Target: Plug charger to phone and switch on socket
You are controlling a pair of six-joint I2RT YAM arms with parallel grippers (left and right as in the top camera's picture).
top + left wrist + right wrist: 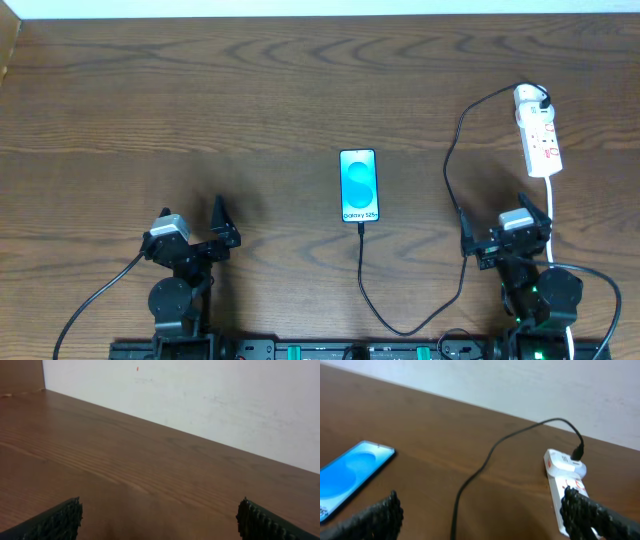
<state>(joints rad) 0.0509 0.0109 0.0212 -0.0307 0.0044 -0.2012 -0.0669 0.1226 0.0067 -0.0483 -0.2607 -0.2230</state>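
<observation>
Wooden table (150, 100) shown from above | left gripper (160, 522) and right gripper (482, 517) held low at near edge, fingers spread wide, nothing gripped | socket (538, 130) laid far right | phone (359, 185) centred, screen lit | charger (361, 260) seated in socket, tip joined to phone's near end | plugging judged done; switch state cannot be told.

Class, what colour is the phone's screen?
The phone shows bright blue with darker circles; the overhead view is clearest.
</observation>
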